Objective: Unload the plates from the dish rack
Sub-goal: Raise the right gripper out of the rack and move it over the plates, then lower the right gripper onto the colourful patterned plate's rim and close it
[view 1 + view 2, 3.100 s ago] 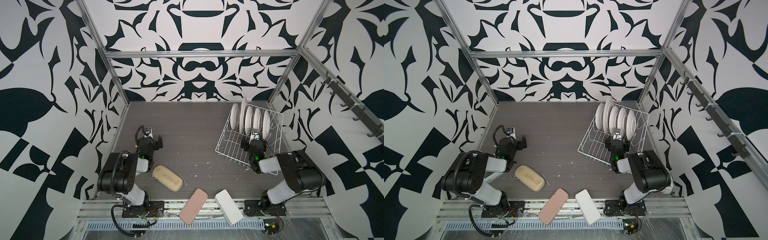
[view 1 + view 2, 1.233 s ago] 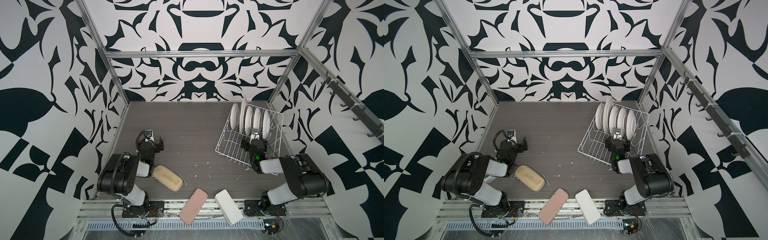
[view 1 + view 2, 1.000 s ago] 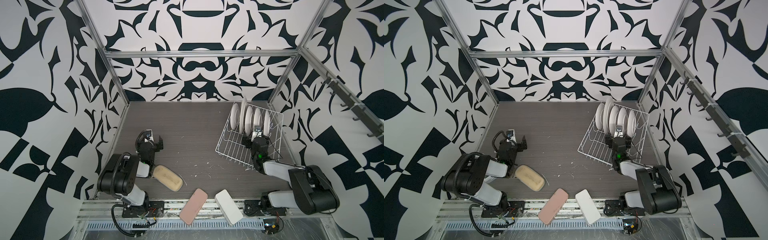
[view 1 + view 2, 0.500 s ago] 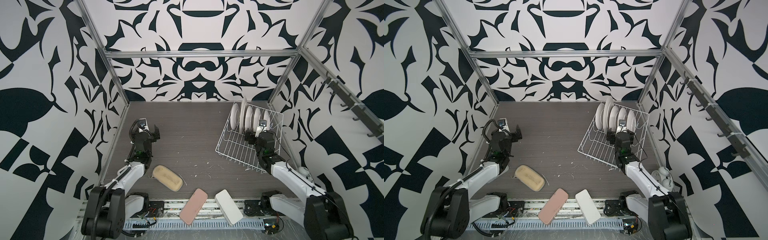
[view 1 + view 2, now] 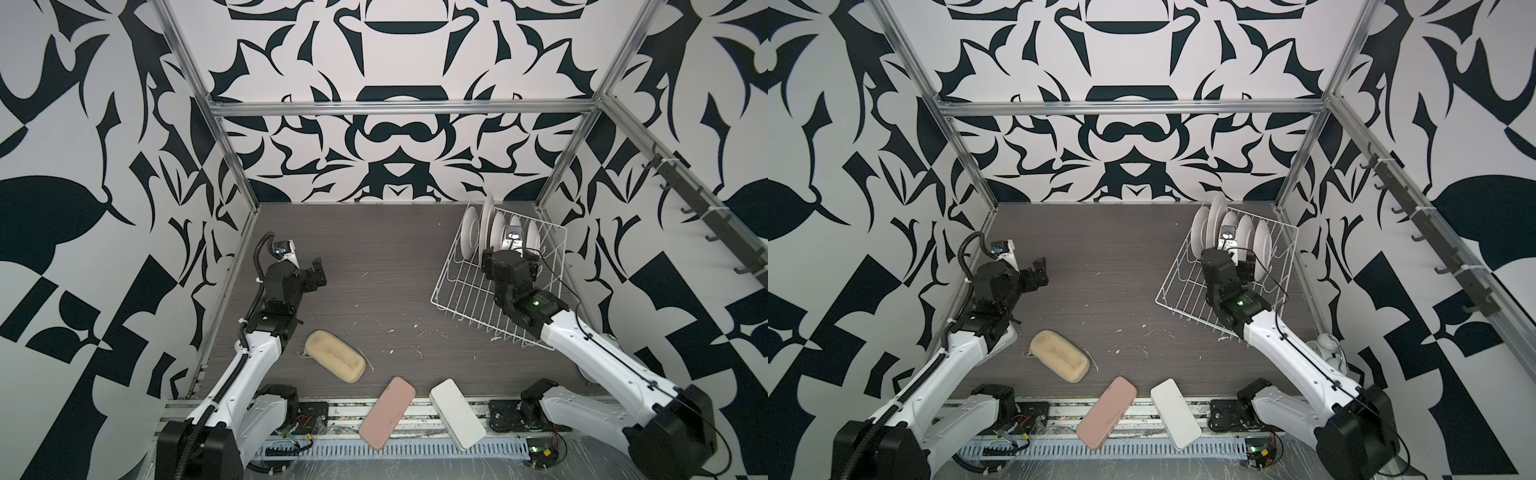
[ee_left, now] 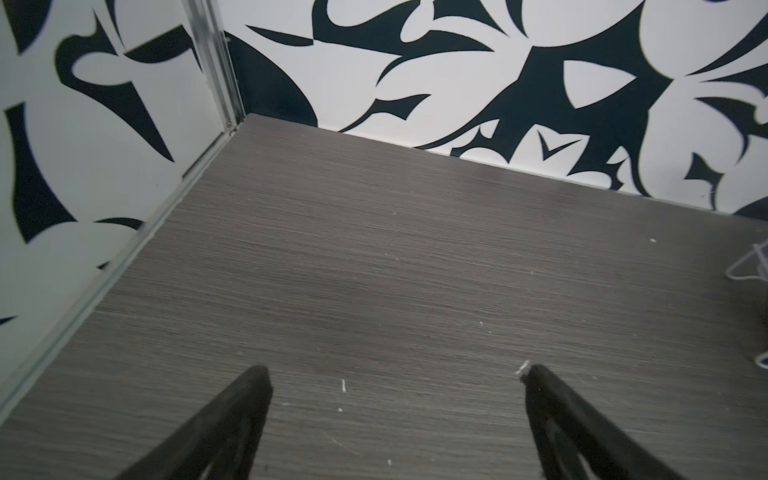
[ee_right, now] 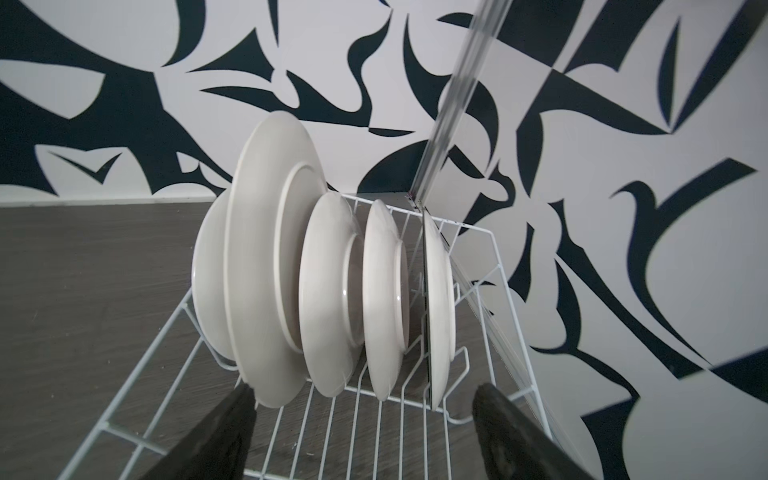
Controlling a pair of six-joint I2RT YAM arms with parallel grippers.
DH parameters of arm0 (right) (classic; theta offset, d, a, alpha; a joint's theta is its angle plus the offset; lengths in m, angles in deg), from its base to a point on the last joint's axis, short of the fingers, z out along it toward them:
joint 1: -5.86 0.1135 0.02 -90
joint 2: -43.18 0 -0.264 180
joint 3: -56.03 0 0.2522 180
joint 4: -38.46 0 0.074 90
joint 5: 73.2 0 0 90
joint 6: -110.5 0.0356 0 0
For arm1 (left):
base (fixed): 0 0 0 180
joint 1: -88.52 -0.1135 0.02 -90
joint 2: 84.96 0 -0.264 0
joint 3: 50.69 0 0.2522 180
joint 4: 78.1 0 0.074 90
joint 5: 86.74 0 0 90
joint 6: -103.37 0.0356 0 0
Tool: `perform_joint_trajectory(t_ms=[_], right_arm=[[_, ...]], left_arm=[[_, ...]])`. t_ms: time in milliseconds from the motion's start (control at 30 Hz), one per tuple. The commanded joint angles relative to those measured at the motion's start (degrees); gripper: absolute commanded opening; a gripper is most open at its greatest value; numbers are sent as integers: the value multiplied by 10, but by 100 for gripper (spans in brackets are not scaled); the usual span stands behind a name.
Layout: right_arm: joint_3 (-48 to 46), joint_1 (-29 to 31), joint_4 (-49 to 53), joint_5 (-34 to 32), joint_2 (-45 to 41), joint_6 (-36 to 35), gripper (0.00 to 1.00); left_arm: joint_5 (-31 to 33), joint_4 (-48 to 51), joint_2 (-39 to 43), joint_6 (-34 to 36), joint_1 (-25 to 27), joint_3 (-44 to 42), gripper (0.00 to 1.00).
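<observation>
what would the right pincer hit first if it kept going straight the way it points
Most likely the two small plates mid-row in the dish rack: the open right pincer points at their lower edges. Depth is hard to judge.

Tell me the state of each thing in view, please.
plates, five, on edge in the rack.
dish rack, on the table, loaded.
left gripper, open, empty.
right gripper, open, empty, facing the plates.
beige pad, lying flat.
pink pad, lying flat.
white pad, lying flat.

A dark wood-grain bench (image 5: pixel 374 257) bears a wire dish rack (image 5: pixel 461 282) far right, a beige pad (image 5: pixel 335 360) front left, and a pink pad (image 5: pixel 387 412) and a white pad (image 5: pixel 457 413) at its front edge.
</observation>
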Motion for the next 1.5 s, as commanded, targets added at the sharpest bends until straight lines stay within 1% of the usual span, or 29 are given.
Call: perform_joint_trajectory(t_ms=[0, 67, 133, 200, 300, 367, 467, 667, 800, 933, 1067, 1300, 1467], right_arm=[[83, 38, 128, -136, 51, 102, 88], [120, 67, 153, -164, 86, 117, 89], [148, 90, 164, -189, 122, 133, 88], [182, 99, 181, -183, 163, 137, 88], [245, 100, 233, -187, 227, 175, 88], [288, 100, 275, -192, 264, 207, 88], [337, 100, 300, -190, 306, 225, 87], [405, 95, 307, -213, 375, 217, 82], [450, 83, 328, -229, 420, 221, 74], [473, 68, 333, -230, 440, 221, 71], [480, 51, 331, -216, 446, 219, 70], [470, 26, 293, -186, 446, 192, 68], [454, 2, 268, -153, 445, 193, 66]], left_arm=[[-35, 40, 22, -48, 2, 7, 99], [-37, 47, 34, -58, 3, 3, 99], [-40, 50, 44, -61, 3, -5, 99], [-45, 66, 52, -52, 3, -5, 99], [-55, 101, 57, -46, 2, 6, 99], [-78, 139, 49, -49, 3, 30, 99], [-109, 187, 24, -51, 2, 70, 99], [-122, 179, 13, -77, 2, 70, 99], [-123, 173, 22, -82, 3, 65, 99], [-120, 188, 27, -79, 2, 75, 99], [-119, 194, 29, -82, 3, 75, 99], [-125, 194, 30, -93, 2, 70, 99], [-129, 191, 31, -99, 2, 68, 99]])
